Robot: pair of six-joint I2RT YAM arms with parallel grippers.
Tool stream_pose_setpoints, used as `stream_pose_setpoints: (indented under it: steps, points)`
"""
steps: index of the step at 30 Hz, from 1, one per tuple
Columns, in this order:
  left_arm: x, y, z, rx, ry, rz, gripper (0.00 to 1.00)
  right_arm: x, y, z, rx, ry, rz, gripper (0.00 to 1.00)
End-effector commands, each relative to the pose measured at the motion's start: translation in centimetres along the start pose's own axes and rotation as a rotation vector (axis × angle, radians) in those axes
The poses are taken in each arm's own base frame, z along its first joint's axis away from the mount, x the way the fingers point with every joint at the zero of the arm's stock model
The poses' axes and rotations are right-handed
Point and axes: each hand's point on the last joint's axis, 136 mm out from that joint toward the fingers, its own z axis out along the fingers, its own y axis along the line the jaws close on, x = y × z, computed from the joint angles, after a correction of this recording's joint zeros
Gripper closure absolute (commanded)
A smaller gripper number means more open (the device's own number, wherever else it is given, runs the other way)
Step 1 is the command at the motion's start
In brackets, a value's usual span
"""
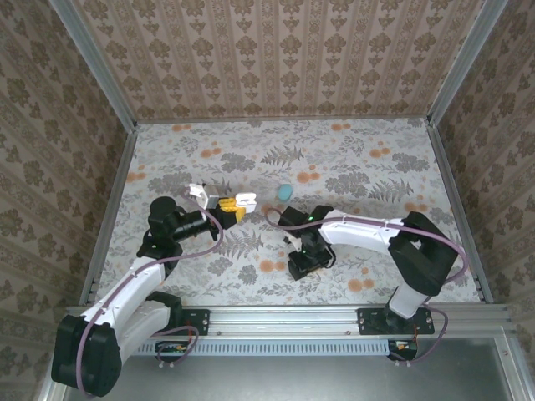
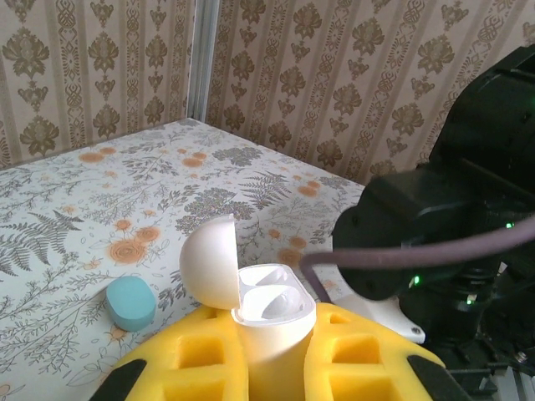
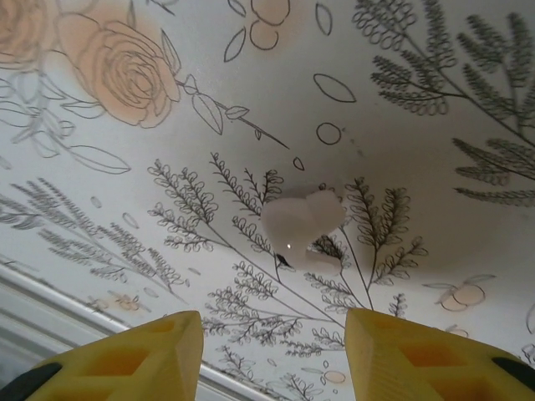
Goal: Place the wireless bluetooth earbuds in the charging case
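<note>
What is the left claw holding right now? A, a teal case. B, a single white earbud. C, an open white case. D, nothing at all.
C: the left claw grips a white case between its yellow fingers, with the lid flipped open, while the teal case lies apart on the table.

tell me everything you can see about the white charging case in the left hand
The white charging case looks like glossy plastic, small and rounded. Its domed lid is hinged open and tipped back to one side, baring two moulded wells; no bud can be clearly made out in them. It stands upright, its lower body clamped between the yellow fingers of the left hand.
</note>
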Motion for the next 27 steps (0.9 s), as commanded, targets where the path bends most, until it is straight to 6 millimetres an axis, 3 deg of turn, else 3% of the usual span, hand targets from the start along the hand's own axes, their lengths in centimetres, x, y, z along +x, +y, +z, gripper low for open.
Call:
stream_pose_setpoints:
  steps: [1,7,14,23,27]
  points:
    - [-1.0,0.0,-0.2,-0.007,-0.017,0.043,1.00,-0.5,-0.8,-0.1,0.075,0.006,-0.018,0.52]
    - [-0.9,0.1,-0.2,-0.011,-0.015,0.045,1.00,-1.5,-1.6,0.3,0.129,-0.019,-0.028,0.59]
    - [-0.7,0.1,-0.2,-0.013,-0.010,0.041,1.00,-2.6,-3.0,0.0,0.170,-0.027,-0.040,0.60]
    - [-0.7,0.3,-0.3,-0.023,-0.010,0.041,1.00,-5.3,-7.9,-3.0,0.127,-0.140,0.112,0.60]
    - [-0.7,0.3,-0.3,-0.027,-0.006,0.040,1.00,-5.0,-9.4,-3.6,0.121,-0.149,0.166,0.60]
